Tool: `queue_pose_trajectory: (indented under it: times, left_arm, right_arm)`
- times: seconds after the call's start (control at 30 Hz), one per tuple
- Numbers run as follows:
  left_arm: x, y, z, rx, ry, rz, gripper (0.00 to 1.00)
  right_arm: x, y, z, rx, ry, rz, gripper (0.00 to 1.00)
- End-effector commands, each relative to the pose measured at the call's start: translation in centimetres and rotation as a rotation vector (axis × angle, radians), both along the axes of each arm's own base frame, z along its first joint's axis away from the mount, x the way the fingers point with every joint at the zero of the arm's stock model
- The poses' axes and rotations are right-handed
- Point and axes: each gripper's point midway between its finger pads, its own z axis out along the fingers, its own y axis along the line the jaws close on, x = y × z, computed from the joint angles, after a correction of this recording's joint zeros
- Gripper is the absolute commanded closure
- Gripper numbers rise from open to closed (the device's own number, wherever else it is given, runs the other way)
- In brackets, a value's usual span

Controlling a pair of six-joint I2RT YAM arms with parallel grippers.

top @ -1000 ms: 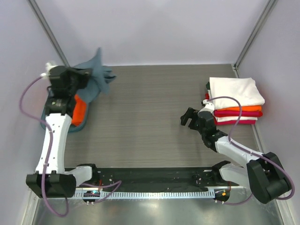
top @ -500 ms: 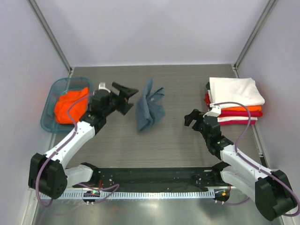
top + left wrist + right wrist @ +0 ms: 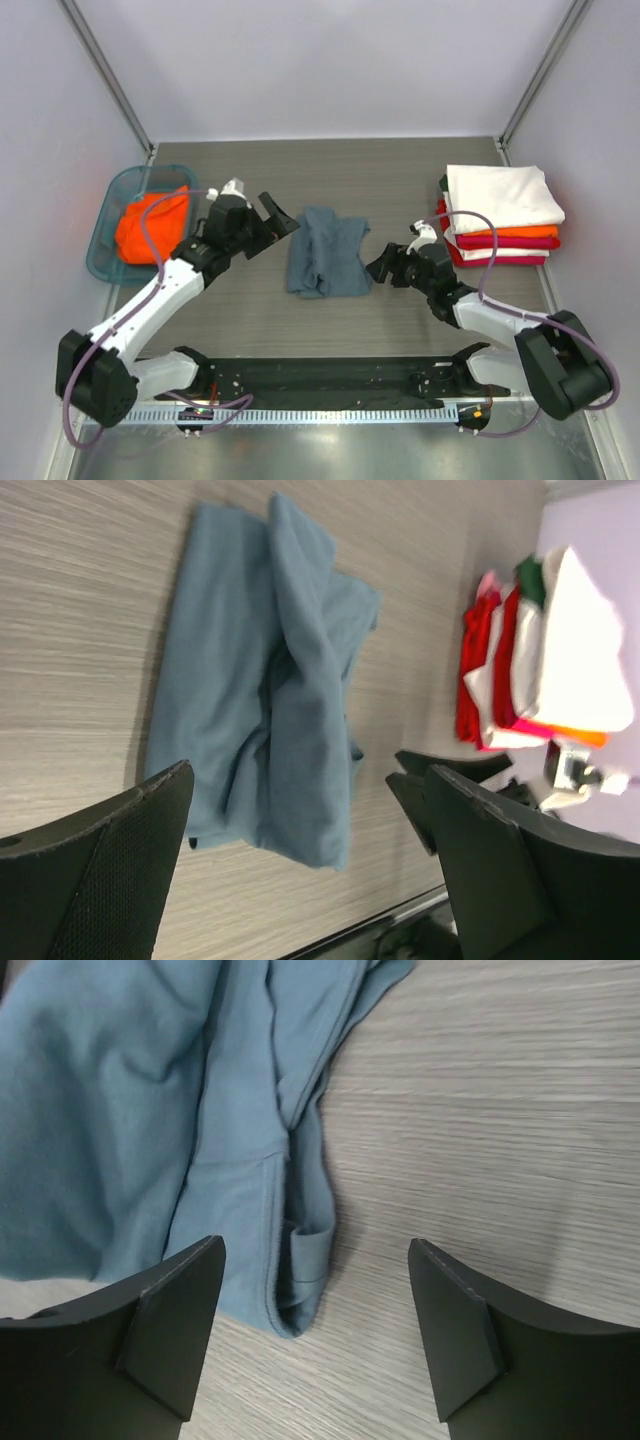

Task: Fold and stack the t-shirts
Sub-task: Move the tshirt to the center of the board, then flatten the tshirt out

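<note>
A slate blue-grey t-shirt lies crumpled on the middle of the table, also in the left wrist view and the right wrist view. My left gripper hovers just left of it, open and holding nothing. My right gripper is at the shirt's right edge, open, with the hem corner on the table below the gap between its fingers. At the right stands a stack of folded t-shirts, white on top, then orange and red. An orange t-shirt fills the basket.
The teal plastic basket sits at the table's left edge. The folded stack is close to the right wall. A black rail runs along the near edge between the arm bases.
My left arm swung from the basket to the table's middle and let go of the blue-grey shirt, which now lies crumpled there. My right gripper moved left to the shirt's edge.
</note>
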Motion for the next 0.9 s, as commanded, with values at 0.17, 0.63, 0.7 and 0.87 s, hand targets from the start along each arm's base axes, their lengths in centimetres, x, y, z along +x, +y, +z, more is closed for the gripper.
queue_pose_trajectory:
  times: [0.17, 0.63, 0.7, 0.87]
  left_arm:
    - [-0.1, -6.2, -5.4, 0.293, 0.078, -0.254, 0.04]
    - [1.3, -7.3, -8.2, 0.336, 0.144, -0.238, 0.33]
    - [1.3, -7.5, -8.2, 0.33, 0.14, -0.241, 0.44]
    - [1.6, -7.2, -7.4, 0.331, 0.113, -0.223, 0.74]
  right_arm:
    - [1.9, 3.5, 0.9, 0.036, 0.01, 0.124, 0.33]
    - [1.9, 4.2, -2.3, 0.0, 0.142, 0.149, 0.55]
    - [1.9, 4.4, -2.5, 0.002, 0.153, 0.156, 0.59]
    - [1.8, 4.5, -3.1, -0.007, 0.182, 0.163, 0.72]
